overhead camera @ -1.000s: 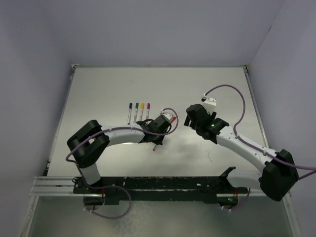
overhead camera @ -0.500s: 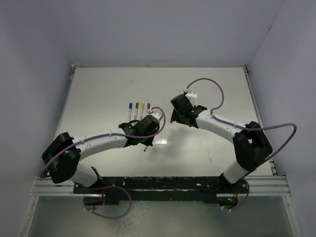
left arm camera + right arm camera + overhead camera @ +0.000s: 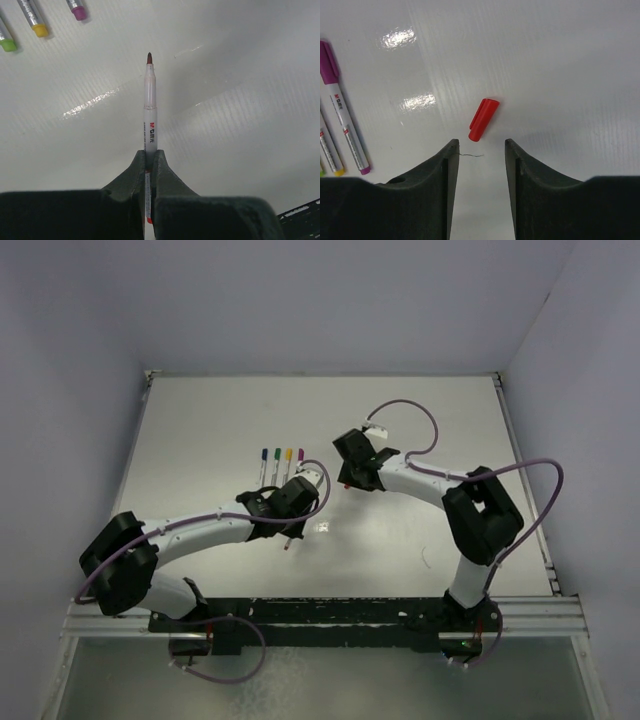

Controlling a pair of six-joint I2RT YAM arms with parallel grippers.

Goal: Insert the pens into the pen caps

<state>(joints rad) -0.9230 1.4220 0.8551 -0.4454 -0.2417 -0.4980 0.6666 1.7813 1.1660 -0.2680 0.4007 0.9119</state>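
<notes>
Red cap [image 3: 483,119] lay unheld before the parted right gripper [image 3: 480,148], needing centring; left gripper [image 3: 149,159] clenched the pen [image 3: 150,107].

The right tool [image 3: 481,144] swung to the red cap [image 3: 483,119].

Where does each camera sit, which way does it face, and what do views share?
Top external: above and behind the bases, looking down at the table; left arm and right arm show.
Left wrist: on that wrist, looking along the left gripper, shut on a pen.
Right wrist: looking down past the right gripper, open, at the red cap.
Shared: all three show the purple capped pen.
</notes>
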